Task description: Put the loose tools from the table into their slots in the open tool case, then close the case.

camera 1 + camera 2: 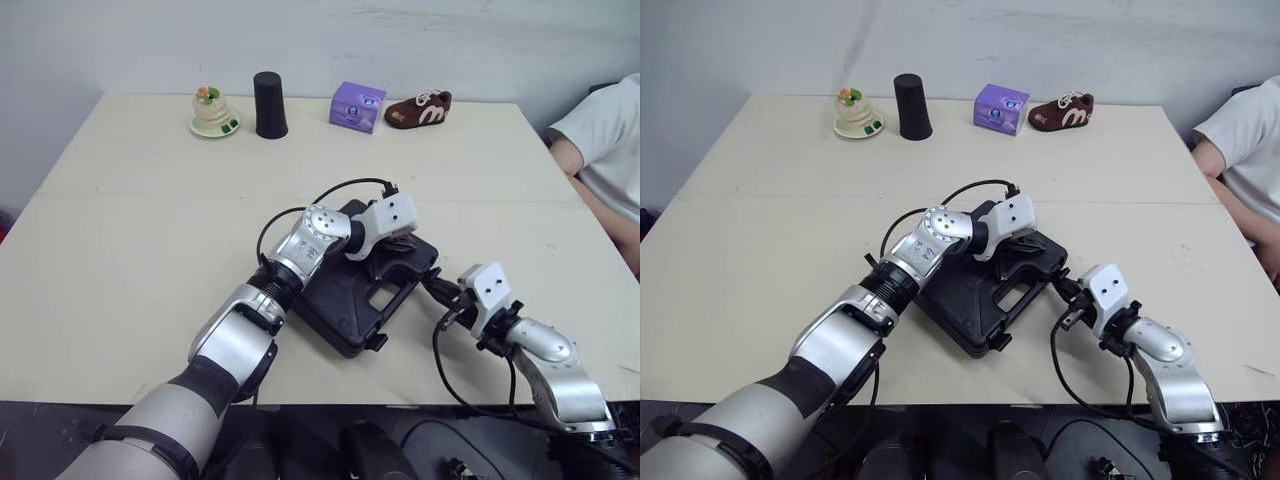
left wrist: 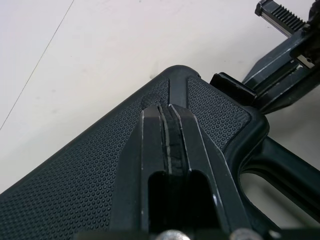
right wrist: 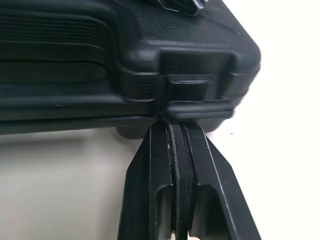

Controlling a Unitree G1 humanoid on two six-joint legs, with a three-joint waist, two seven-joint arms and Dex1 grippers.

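Tool case (image 1: 345, 308) lies shut — its inside is hidden. Left gripper (image 2: 167, 111), fingers pressed together, rests on its lid (image 2: 95, 170); right gripper (image 3: 171, 125), likewise closed, touches its latch (image 3: 187, 89).

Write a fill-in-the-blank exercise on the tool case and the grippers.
The black tool case lies ___ on the table.
The left gripper, fingers shut, rests on the case's ___.
The right gripper, fingers shut, touches the case's front ___.
Between the black cup and the brown shoe stands a ___ box.
Missing: closed; lid; latch; purple.
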